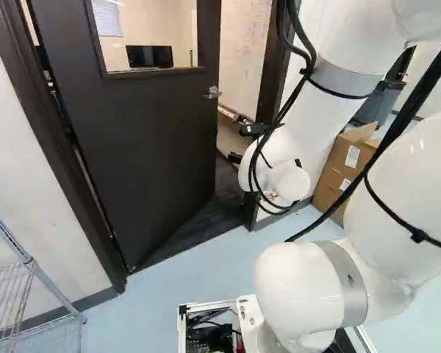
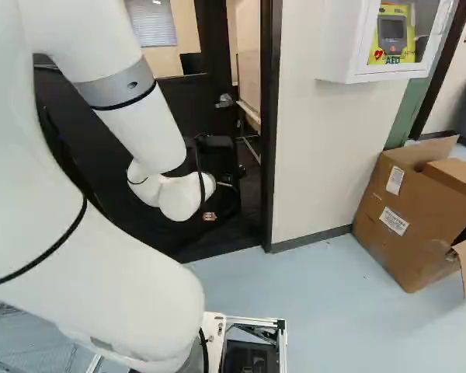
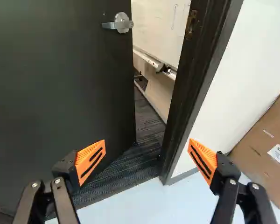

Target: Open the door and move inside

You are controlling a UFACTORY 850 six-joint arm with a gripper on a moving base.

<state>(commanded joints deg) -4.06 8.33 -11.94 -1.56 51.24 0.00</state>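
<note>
Wall: white, smooth, right of the doorway, with grey base trim point(image 2: 318, 155).
Floor: pale blue, smooth, along the foot of the left base view point(image 1: 143, 316).
Door: dark slab with a framed glass pane, upper left to centre of the left base view point(image 1: 147, 147); partly open, swung into the room beyond, a gap between its free edge and the frame.
Arm: glossy white rounded tubes with grey bands, filling the left of the right base view point(image 2: 101, 272); its end reaches to the doorway.
Door frame: dark upright moulding point(image 3: 186, 93), beyond and between the fingers in the wrist view.
Carpet: dark, streaked, inside the doorway point(image 3: 121, 172).
Box: brown cardboard, flaps raised, right of the right base view point(image 2: 412, 210).
Cabinet: white, boxy, clear-fronted, upper right of the same view point(image 2: 342, 39).
Rack: metal wire, lower left of the left base view point(image 1: 29, 262).
Gripper: black, near the centre of the left base view point(image 1: 236, 157), mostly hidden there and perhaps just inside the opening. In the wrist view its fingers stand wide apart, with ribbed orange wedge pads point(image 3: 91, 160), dark slots in each.
Handle: silvery metal lever on a round rose point(image 3: 121, 23), near the door's free edge, ahead of the gripper and well apart from it.
</note>
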